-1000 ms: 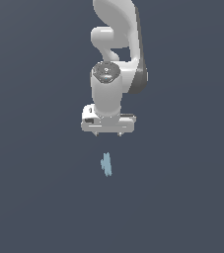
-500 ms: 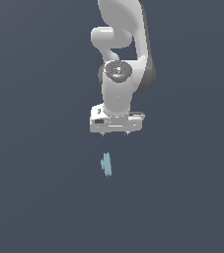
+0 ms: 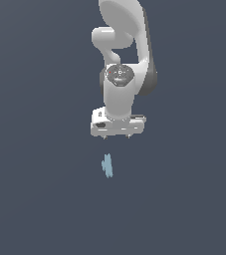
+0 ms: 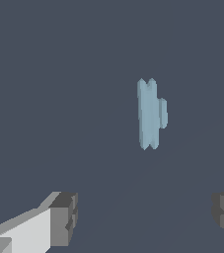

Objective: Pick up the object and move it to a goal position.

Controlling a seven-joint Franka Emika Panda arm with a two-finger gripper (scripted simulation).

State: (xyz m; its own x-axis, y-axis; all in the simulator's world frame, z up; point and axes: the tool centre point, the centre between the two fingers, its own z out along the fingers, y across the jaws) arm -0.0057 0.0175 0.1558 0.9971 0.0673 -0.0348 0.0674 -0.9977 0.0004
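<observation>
Small pale-blue object point(image 3: 107, 166), thin, elongated, jagged along its edges, lying flat and alone on a plain dark grey floor point(image 3: 35, 199). In the exterior view, placed just below centre, with the long axis running near to far. White gripper point(image 3: 117, 136) hovering above and beyond it, close but clearly apart, nothing touching. Fingers spread wide and empty: in the wrist view, one grey pad point(image 4: 64, 219) at one edge of the picture and the other at the opposite edge, with bare floor between them and the object point(image 4: 149, 113) lying ahead of the gap, closer to one pad's side than the other. Arm point(image 3: 122, 55) rising white and bulky behind the gripper, toward the top of the exterior view. Judged step: the approach, with the pick-up not yet made. Next move likely calls for centring the open fingers over the piece, lining them across its narrow width, then lowering until the pads straddle it before closing. No goal marker visible in either view. No containers anywhere in sight, so nothing held in any.
</observation>
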